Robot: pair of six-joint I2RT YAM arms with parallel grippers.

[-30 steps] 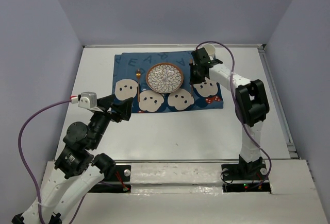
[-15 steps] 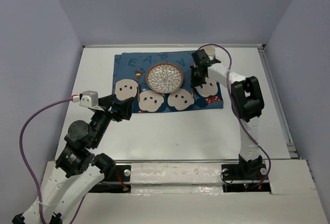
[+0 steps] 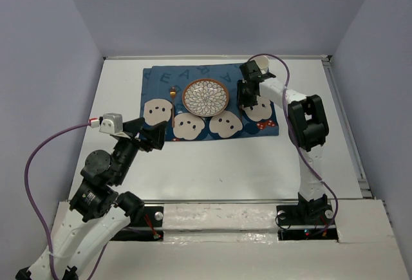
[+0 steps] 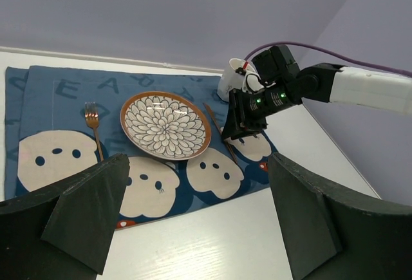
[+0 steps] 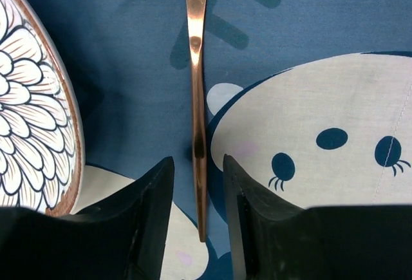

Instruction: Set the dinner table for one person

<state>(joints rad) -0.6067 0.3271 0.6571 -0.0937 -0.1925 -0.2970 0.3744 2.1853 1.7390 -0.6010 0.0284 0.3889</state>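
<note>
The white dinner table (image 3: pixel 212 164) carries a dark blue mat (image 3: pixel 161 77) with pale faces. On the mat lie a flower-patterned plate (image 3: pixel 205 96), a copper fork (image 3: pixel 172 100) left of it and a slim copper utensil (image 5: pixel 196 67) right of it. A white cup (image 3: pixel 264 67) stands at the mat's far right corner. My right gripper (image 3: pixel 244 103) is low over the mat. In the right wrist view it (image 5: pixel 198 183) is open, its jaws either side of the utensil's handle end with small gaps. My left gripper (image 4: pixel 199 222) is open and empty above the table, near the mat's front edge.
The left wrist view shows the plate (image 4: pixel 165 125), fork (image 4: pixel 94 125), utensil (image 4: pixel 215 118), cup (image 4: pixel 228 80) and right gripper (image 4: pixel 241 129). The plate rim (image 5: pixel 32 112) lies just left of the right gripper. Grey walls enclose the table.
The right arm's elbow has shifted slightly to the left and its gripper has dropped slightly toward the mat beside the plate. The left arm has barely moved.
</note>
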